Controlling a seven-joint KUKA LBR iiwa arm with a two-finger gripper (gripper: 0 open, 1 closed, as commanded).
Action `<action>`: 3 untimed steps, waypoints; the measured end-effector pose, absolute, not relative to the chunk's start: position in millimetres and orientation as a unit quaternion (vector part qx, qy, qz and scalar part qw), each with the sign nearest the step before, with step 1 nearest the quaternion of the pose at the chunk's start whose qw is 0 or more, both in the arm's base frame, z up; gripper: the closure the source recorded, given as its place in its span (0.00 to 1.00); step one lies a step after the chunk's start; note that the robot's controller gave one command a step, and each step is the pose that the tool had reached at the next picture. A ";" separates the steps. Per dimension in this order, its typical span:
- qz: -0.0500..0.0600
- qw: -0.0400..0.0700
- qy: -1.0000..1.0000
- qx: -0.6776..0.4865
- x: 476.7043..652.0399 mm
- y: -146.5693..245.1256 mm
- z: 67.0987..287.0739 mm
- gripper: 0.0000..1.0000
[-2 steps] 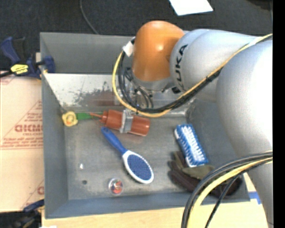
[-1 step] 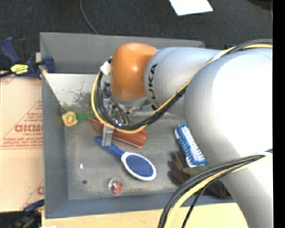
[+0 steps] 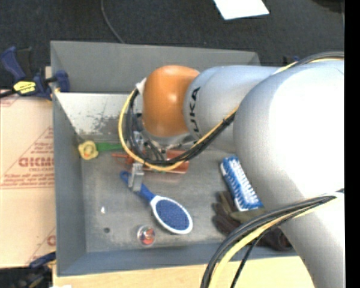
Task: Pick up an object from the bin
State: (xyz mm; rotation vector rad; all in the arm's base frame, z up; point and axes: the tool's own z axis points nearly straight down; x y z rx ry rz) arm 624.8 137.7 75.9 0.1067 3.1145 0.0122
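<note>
Well, from where I stand the arm (image 3: 276, 119) leans in from 3 o'clock and bends down over the bin (image 3: 69, 209). Its orange cover (image 3: 165, 101) faces up, so the claw (image 3: 137, 174) below points straight at the floor, which I take to be the plain way to come at things lying flat. The claw hangs low, a little toward 9 o'clock of the floor's middle, right at the handle tip of a hairbrush (image 3: 171, 215). The wrist and its cables hide too much for me to tell whether the claw is open or closed, or whether it grips anything. The hairbrush has a blue handle and a white-rimmed oval head, and it lies flat with the blue bristle pad up. Its long axis is slanted: the handle points between 10 and 11 o'clock, and the head sits toward the 6 o'clock wall. I would guess the thin handle is the easier part to pinch, across its width. A reddish piece (image 3: 179, 164) pokes out just beside the wrist at 6 o'clock. The other things lie apart: a blue-and-white scrub brush (image 3: 240, 185) on a dark glove (image 3: 227, 219) at 3 to 4 o'clock, a yellow toy (image 3: 88, 150) at 10 o'clock, and a small round thing (image 3: 146, 236) near the 6 o'clock wall.
</note>
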 end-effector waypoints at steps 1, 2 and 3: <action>0.004 0.005 1.000 0.006 632.5 160.6 75.5 1.00; 0.004 0.009 1.000 0.006 633.1 159.8 73.9 1.00; 0.003 0.003 1.000 0.004 626.9 157.7 92.9 1.00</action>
